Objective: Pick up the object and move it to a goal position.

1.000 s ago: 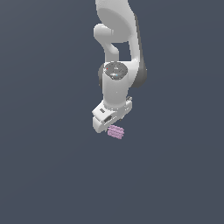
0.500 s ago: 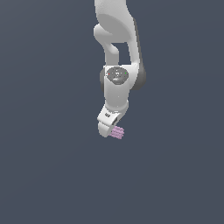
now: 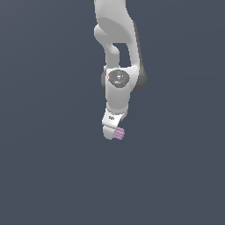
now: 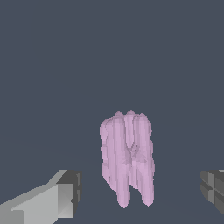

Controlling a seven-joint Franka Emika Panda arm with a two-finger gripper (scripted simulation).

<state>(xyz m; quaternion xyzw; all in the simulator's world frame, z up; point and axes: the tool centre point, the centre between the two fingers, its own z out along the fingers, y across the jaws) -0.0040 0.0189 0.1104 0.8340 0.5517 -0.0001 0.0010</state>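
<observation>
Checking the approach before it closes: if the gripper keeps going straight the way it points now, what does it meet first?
Most likely the pink block. In the wrist view it sits between the two open fingers, ahead of them and untouched. In the exterior view the gripper is right beside it. How far ahead is unclear.

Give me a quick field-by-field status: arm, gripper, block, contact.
arm: white Panda, reaching down from the top of the exterior view
gripper: open, fingers wide apart in the wrist view
block: pale pink-lilac, ribbed, lying between the fingers
contact: none visible; gaps on both sides of the block
grasp: not yet made
surface: plain dark grey
</observation>
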